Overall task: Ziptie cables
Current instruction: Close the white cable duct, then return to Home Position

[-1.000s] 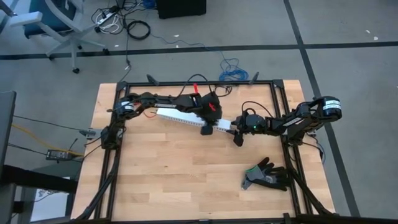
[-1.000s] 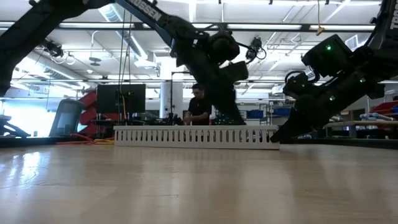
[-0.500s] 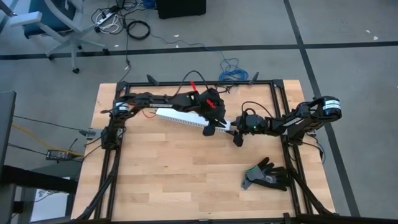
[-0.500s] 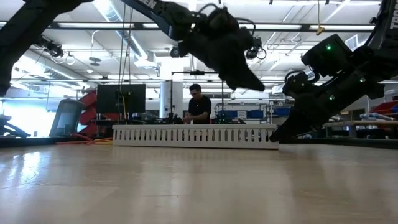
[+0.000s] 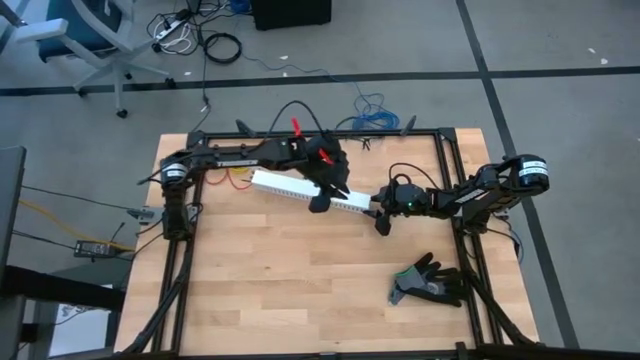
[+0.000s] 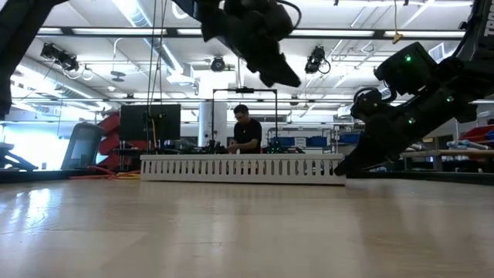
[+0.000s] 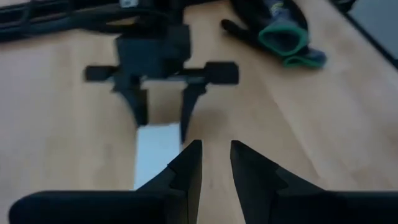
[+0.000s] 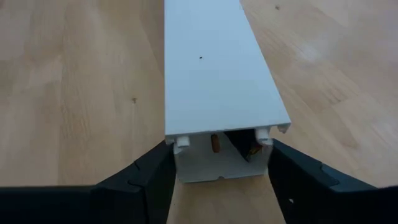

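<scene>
A white slotted duct lies slantwise on the table's far half; the low view shows its slotted side. My right gripper is opening around its right end. In the right wrist view an orange-yellow wire tip of the cables shows inside the duct's open end; some orange wire lies by the duct's left end. My left gripper hangs well above the duct's middle, its fingers a narrow gap apart with nothing between them. The ziptie is out of view. My right gripper has the duct's right end between its two fingers, one on each side wall. The fingers come from the table's right, slanting down, and lie along the duct. The duct lies flat on the table.
A black glove with a green cuff lies near the table's right near corner. Black frame rails run along the table's edges. Bare wood fills the near half. A person stands far beyond the table.
My left gripper has risen from the duct, where it stood low behind it, to well above it, and has drawn a little toward the table's left. The duct and my right gripper have stayed where they were.
</scene>
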